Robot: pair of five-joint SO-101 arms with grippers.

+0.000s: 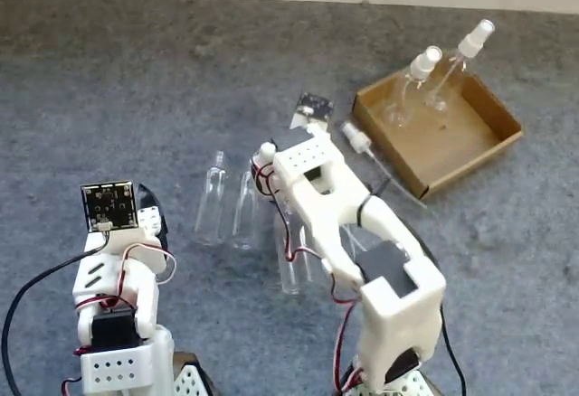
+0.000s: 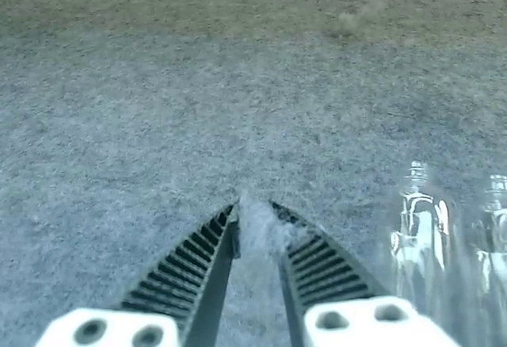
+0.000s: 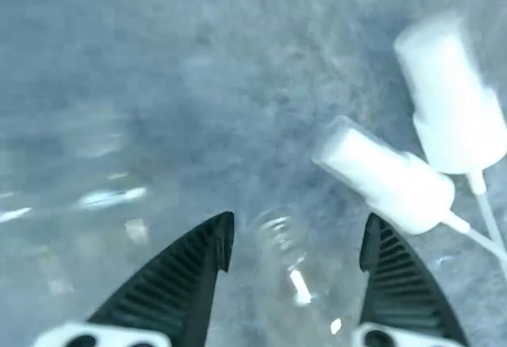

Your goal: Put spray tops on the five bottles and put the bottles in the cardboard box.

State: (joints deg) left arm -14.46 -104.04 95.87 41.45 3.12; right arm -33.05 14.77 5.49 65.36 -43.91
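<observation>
Overhead, the box (image 1: pixel 457 147) sits at two o'clock with two capped bottles (image 1: pixel 418 75) standing in it. One spray top lies on the carpet (image 1: pixel 136 98) just beside its nine o'clock wall. Two open bottles (image 1: pixel 211 204) lie near centre. The right gripper (image 3: pixel 297 232) hangs with jaws spread wide, a third open bottle's neck (image 3: pixel 279 240) between them, untouched. At seven o'clock, the left gripper (image 2: pixel 255 204) rests over carpet, jaws parted by a slit and empty.
</observation>
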